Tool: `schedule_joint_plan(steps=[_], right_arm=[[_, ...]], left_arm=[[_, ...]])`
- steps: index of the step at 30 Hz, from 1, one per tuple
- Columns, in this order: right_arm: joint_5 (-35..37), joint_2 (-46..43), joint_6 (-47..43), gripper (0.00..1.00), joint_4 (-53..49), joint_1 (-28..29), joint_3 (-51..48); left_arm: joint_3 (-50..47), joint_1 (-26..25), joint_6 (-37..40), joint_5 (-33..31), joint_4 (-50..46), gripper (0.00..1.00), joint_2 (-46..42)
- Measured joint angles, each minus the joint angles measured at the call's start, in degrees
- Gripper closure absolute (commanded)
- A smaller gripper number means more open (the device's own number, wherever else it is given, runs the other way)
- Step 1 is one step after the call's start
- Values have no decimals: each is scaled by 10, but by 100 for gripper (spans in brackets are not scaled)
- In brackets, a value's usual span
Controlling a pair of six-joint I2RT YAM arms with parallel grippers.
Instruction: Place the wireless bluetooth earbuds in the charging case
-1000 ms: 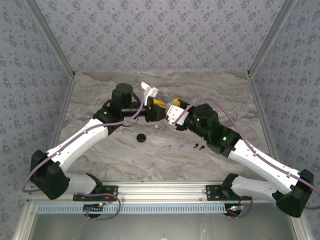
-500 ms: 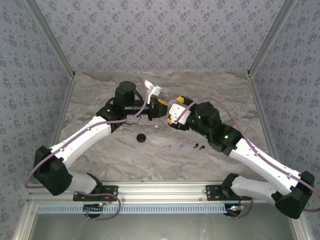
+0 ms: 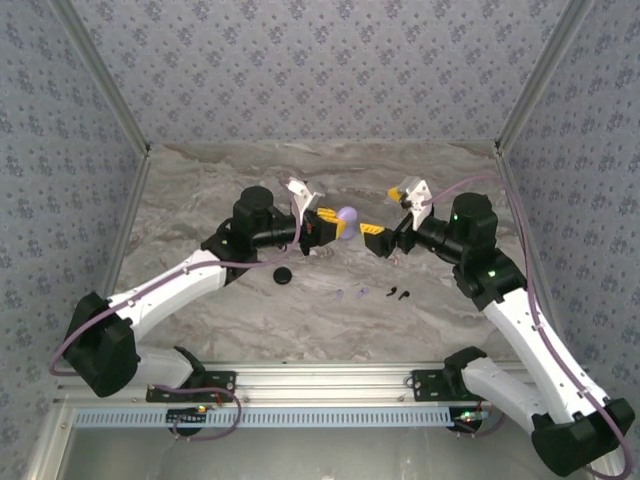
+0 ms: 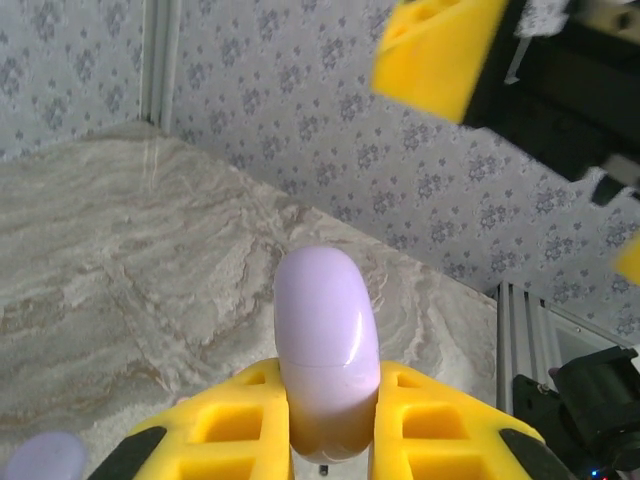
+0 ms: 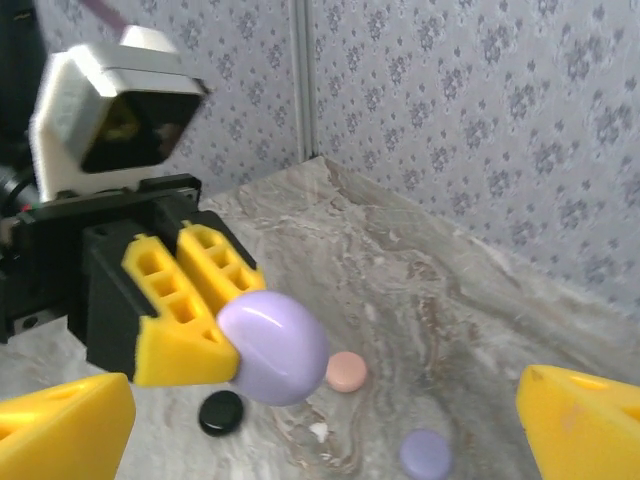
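On the grey marbled desk (image 3: pixel 200 180), between patterned walls (image 3: pixel 320 70), two white-and-black arms reach inward until their ends face each other over the middle. The left arm (image 3: pixel 180 285) has its left jaws pinched tight on a smooth, pale purple, egg-shaped charging case (image 3: pixel 347 217). The case juts past the yellow fingers (image 4: pixel 230 420) toward the right arm (image 3: pixel 520 320). The left wrist view shows the case (image 4: pixel 325 340) clamped by one end between those fingers. The right jaws stand spread wide and hold nothing. Their yellow fingers (image 5: pixel 60 425) sit at the two lower corners of the right wrist view, and the case (image 5: pixel 272 345) hangs just ahead of the gap between them, near but not touching. On the desk beneath the case lie three coin-like discs: a black disc (image 5: pixel 221 412), a pink disc (image 5: pixel 347 371) and a purple disc (image 5: pixel 427 452). Nearer the arm bases, well apart from both sets of jaws, the tiny earbuds lie loose on the marble. The pale purple earbuds (image 3: pixel 360 292) are there, and the black earbuds (image 3: pixel 402 295) are just to their right.
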Motion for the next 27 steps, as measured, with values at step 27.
schedule_joint_plan(steps=[27], right_arm=[[-62,128,122,5,37,-30,44]], left_arm=[[-5,-13,38,-17,48,100,-7]])
